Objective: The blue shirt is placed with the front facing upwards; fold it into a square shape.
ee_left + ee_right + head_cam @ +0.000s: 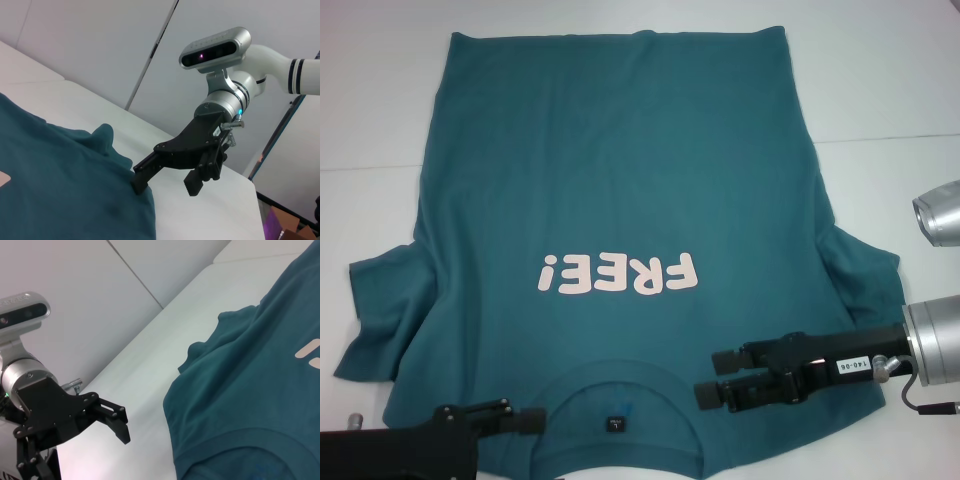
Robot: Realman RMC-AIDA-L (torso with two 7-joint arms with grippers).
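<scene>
The blue shirt (620,170) lies flat and face up on the white table (370,100). Its pink "FREE!" lettering (618,273) reads upside down, and the collar (617,385) is nearest me. Both sleeves are bunched at the sides. My right gripper (708,376) is open and low over the near right shoulder. In the left wrist view, the right gripper (165,184) has one finger (141,181) at the shirt (50,175) edge and the other off the cloth. My left gripper (525,414) is open at the near left shoulder. In the right wrist view, the left gripper (122,426) hovers beside the shirt (250,390).
The table's bare white surface (900,170) flanks the shirt on both sides. A grey wall (100,40) stands behind the table. A cardboard box (285,227) sits on the floor past the table's corner. My right arm's silver wrist (935,340) reaches in from the right edge.
</scene>
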